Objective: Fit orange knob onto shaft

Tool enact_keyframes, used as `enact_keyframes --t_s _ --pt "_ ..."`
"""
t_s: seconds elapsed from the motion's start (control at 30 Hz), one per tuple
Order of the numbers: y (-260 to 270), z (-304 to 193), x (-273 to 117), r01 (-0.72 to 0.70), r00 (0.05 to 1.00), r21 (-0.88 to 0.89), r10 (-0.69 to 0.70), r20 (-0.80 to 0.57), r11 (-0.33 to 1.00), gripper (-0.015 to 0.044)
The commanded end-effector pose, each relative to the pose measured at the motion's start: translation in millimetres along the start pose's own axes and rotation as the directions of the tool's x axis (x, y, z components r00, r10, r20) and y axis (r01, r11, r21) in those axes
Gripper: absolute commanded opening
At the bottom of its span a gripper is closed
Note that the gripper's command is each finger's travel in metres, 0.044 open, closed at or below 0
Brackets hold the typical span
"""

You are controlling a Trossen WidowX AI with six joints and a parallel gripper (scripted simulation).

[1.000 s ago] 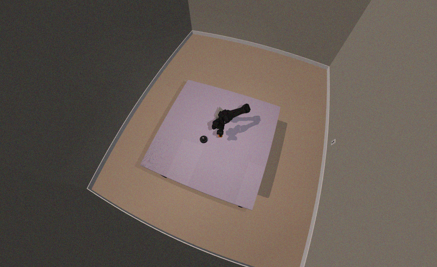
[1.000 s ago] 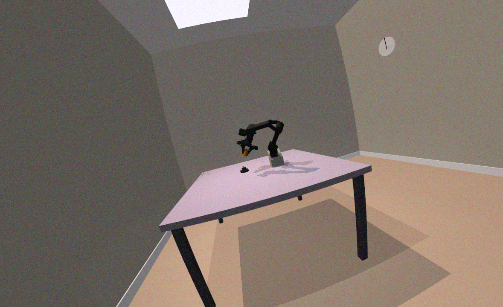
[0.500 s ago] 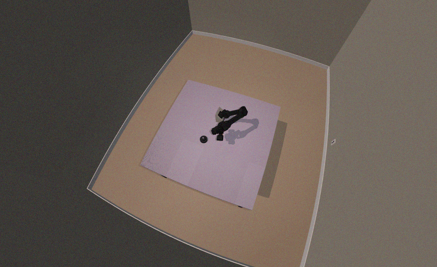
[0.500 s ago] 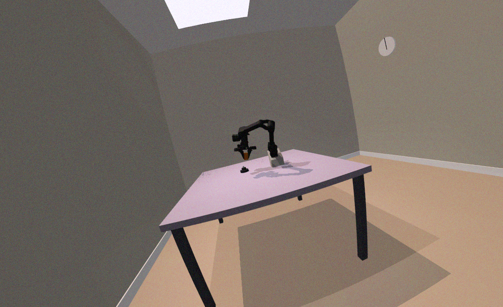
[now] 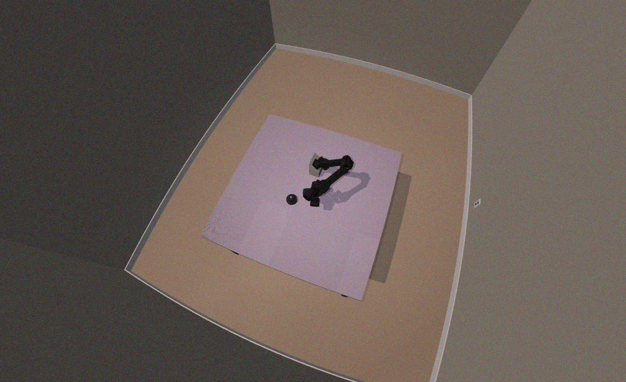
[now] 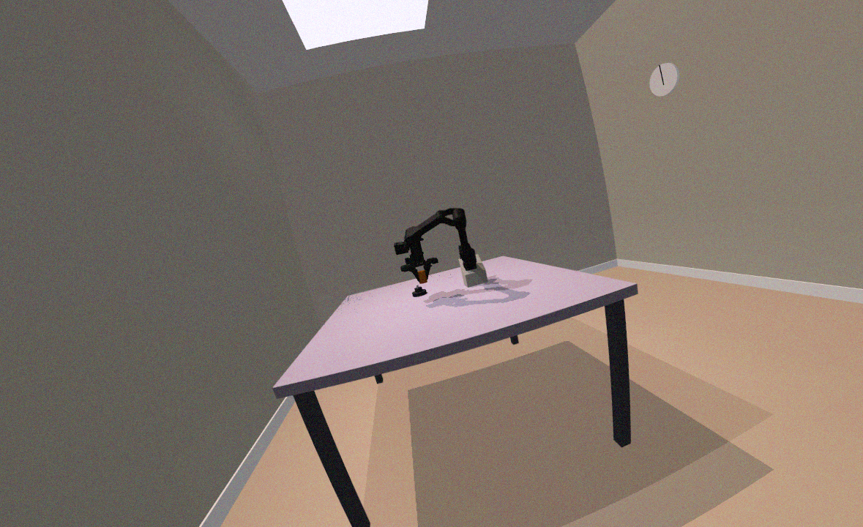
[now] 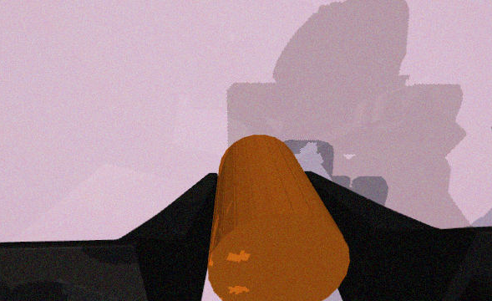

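Knob [image 6: 422, 276] [image 7: 266, 226], orange and cylindrical, with shallow lengthwise lines on its side, held clear of the pale lilac desk [image 5: 276, 246] [image 6: 388, 327] [image 7: 83, 84]. The claw [image 5: 310, 193] [image 6: 422, 277] [image 7: 260, 181] is clamped on it, 1 black finger pressed to each of 2 opposite sides; in the wrist view the near end face is smooth and catches 2 small bright patches of light. The underside hole is hidden, so the facing of its flat side cannot be told. From where I stand, the claw points down, and the knob hangs higher than the round black pedestal [image 5: 291, 199] [image 6: 419, 293]. The overhead view places the wrist beside the pedestal, near it but apart; the knob is concealed there beneath the black arm [image 5: 336, 177] [image 6: 438, 219]. The pedestal rests on the desk with its small shaft [image 6: 418, 285] upright and uncovered, the flat too small to make out. The arm rises from a pale base block [image 5: 313, 172] [image 6: 477, 275], bends at a high elbow, and descends to the claw. Grey shadows of the arm spread over the desk. A round white clock [image 6: 663, 79] hangs on the wall.
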State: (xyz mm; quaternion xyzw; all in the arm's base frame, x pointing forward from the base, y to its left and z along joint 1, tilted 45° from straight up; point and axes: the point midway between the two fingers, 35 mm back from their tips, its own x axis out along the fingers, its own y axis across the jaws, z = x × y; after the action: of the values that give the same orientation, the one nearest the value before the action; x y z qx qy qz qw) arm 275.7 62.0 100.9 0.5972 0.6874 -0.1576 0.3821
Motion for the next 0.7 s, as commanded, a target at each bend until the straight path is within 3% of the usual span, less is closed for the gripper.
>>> enact_keyframes --t_s 0.0,0.67 --pt "1 3 20 0.010 1.000 0.007 -0.010 0.003 1.000 0.0000" --pt "5 5 101 0.019 1.000 0.002 -0.019 -0.011 1.000 0.0000"
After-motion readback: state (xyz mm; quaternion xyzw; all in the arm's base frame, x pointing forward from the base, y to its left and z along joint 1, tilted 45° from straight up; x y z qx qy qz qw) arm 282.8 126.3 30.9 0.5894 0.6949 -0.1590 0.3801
